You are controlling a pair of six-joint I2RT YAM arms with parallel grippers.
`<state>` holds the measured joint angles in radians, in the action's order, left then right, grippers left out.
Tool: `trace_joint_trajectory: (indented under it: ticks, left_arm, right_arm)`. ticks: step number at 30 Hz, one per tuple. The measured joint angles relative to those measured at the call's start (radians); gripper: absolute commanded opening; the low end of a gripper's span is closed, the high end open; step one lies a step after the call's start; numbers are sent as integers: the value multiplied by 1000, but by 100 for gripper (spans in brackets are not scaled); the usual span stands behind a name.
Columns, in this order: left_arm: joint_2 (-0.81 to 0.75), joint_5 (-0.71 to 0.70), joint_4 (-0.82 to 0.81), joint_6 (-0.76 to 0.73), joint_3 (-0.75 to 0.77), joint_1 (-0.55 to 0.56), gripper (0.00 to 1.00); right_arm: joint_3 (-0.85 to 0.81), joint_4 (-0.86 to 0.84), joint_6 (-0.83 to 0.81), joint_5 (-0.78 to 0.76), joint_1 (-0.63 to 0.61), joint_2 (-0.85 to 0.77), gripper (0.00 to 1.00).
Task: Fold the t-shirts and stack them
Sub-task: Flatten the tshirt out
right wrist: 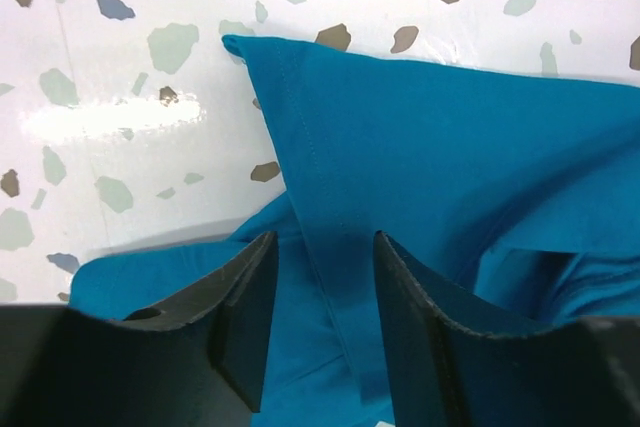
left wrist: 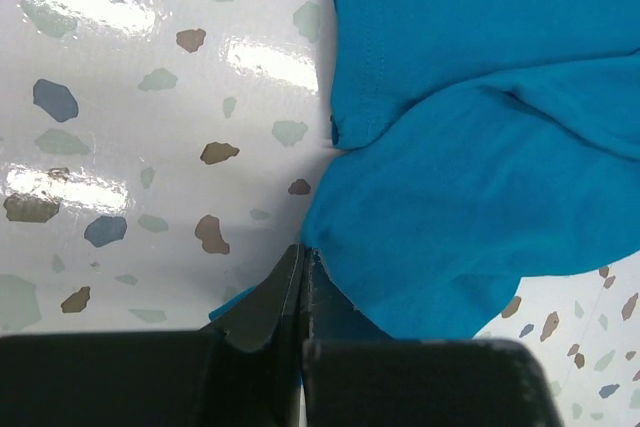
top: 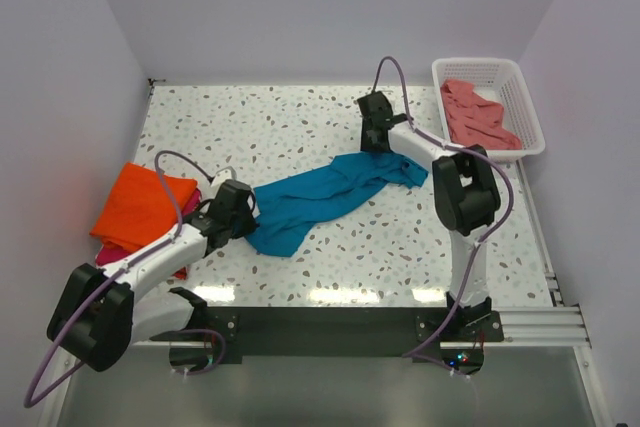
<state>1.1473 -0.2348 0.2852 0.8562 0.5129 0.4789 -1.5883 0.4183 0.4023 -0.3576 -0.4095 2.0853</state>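
L gripper (left wrist: 302,259) fingers pressed together, pinching edge of teal t-shirt (left wrist: 480,147). R gripper (right wrist: 325,244) spread, straddling a hemmed fold at opposite end. Shirt rumpled, creased, stretched diagonally across mid table (top: 300,117).

Teal-blue t-shirt (top: 330,197) in the middle. At left, a bright orange t-shirt (top: 135,205) over a magenta-red t-shirt (top: 110,250). Far right, a salmon-pink t-shirt (top: 475,112) in the white lattice basket (top: 525,97). The table (top: 250,122) is white, speckled brown, grey-green and blue.
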Motion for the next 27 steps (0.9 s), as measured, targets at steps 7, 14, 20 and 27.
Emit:
trace_joint_trajectory:
  ticks: [7,14,20,27]
  left_arm:
    - [-6,-1,46,-13,42,0,0]
    - [-35,-6,99,-38,97,-20,0]
    - [-68,-9,149,-76,171,-80,0]
    - [-78,-8,195,-138,312,-184,0]
  right_arm:
    - [-5,23,-6,-28,0,39,18]
    - [-10,36,-2,-45,11,38,0]
    - [10,59,-2,-45,42,-55,0]
    - [48,92,-3,-43,109,-359,0]
